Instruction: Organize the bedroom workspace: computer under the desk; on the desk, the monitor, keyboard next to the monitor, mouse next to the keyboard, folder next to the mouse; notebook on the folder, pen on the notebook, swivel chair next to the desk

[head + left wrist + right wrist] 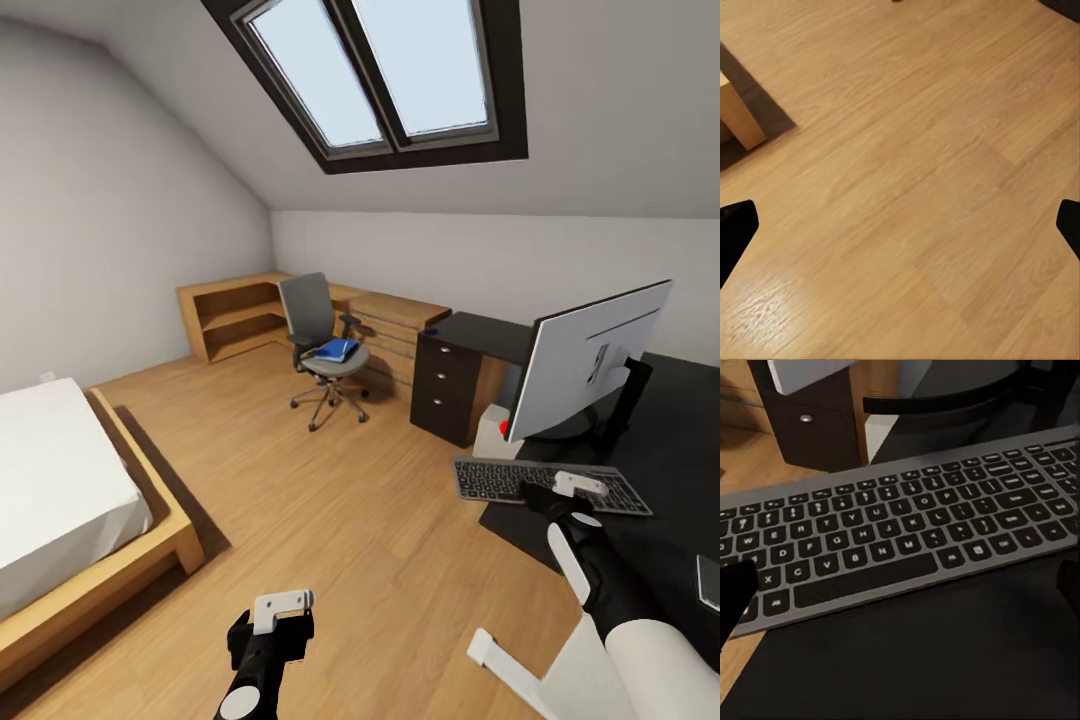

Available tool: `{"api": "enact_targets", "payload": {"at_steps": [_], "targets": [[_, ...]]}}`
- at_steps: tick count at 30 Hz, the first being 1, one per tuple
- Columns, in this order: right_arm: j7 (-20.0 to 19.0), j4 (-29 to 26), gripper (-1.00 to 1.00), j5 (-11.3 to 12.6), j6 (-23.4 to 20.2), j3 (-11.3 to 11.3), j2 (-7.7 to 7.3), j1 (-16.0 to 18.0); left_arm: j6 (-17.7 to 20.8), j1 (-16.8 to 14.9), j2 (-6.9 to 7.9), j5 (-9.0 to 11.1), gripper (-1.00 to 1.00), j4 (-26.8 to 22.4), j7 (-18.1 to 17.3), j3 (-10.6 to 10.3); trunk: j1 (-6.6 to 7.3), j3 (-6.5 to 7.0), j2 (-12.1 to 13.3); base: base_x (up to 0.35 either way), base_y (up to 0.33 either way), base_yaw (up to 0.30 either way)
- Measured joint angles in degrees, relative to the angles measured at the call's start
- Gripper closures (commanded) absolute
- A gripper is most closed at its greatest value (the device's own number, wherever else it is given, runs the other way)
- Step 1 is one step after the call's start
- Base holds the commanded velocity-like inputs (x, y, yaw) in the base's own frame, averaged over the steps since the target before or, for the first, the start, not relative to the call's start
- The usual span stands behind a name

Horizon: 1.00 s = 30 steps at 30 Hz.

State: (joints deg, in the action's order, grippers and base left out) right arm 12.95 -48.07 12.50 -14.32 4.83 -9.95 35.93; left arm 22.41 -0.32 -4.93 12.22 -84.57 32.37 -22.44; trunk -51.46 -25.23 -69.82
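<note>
Nearest in the head view, the left hand point(283, 612) hangs low over the light wood floor point(330, 520), well apart from every task thing; in its wrist view its two dark fingertips point(735, 232) sit far apart at the frame's edges with bare floor between them, so it is open and holds nothing. A corner of the wooden bed frame point(739, 116) shows nearby.

The right hand point(580, 487) is over the black table point(680, 450), just at the near edge of the keyboard point(552, 484). In the right wrist view its fingertips point(733, 596) are spread wide with nothing between them, so it is open too; the keyboard point(907, 536) lies flat just beyond them, one end jutting past the table's edge over the floor.

Behind the keyboard the monitor point(585, 360) stands on the table on its black stand, silver-grey back toward the camera, a small red dot at its lower corner. A grey flat object point(709, 583) lies at the table's right edge, cut off by the frame; what it is cannot be told.

Further on, a black drawer unit point(445, 385) stands at the table's far end. Beyond it, out on the floor and apart from the table, the swivel chair point(322, 345) carries the blue folder point(335, 350) on its seat, well away from both hands. An oak dresser and shelves point(235, 315) line the far wall under the skylight point(375, 70).
</note>
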Motion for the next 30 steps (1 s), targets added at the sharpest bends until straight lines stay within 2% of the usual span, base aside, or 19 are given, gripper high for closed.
{"api": "enact_targets", "payload": {"at_steps": [6, 12, 30], "targets": [[0.02, 0.0, -1.0, -0.02, 0.03, 1.03, -0.03, 0.0, 0.0, 0.0, 0.0, 0.0, -1.0, 0.05, -0.02, -0.02, 0.0, 0.0, 0.0, 0.267, -0.135, -0.009], [0.01, 0.0, -1.0, -0.02, 0.04, 1.2, -0.06, -0.01, 0.01, 0.0, 0.0, -0.01, -1.0, 0.1, 0.0, 0.01, -0.01, 0.15, 0.0, 0.198, -0.133, -0.135], [-0.07, 0.26, -1.0, -0.02, 0.05, 1.24, -0.14, -0.01, -0.07, 0.0, -0.01, -0.1, -1.0, 0.07, 0.05, -0.03, -0.03, 0.95, 0.01, 0.024, -0.017, -0.215]]}}
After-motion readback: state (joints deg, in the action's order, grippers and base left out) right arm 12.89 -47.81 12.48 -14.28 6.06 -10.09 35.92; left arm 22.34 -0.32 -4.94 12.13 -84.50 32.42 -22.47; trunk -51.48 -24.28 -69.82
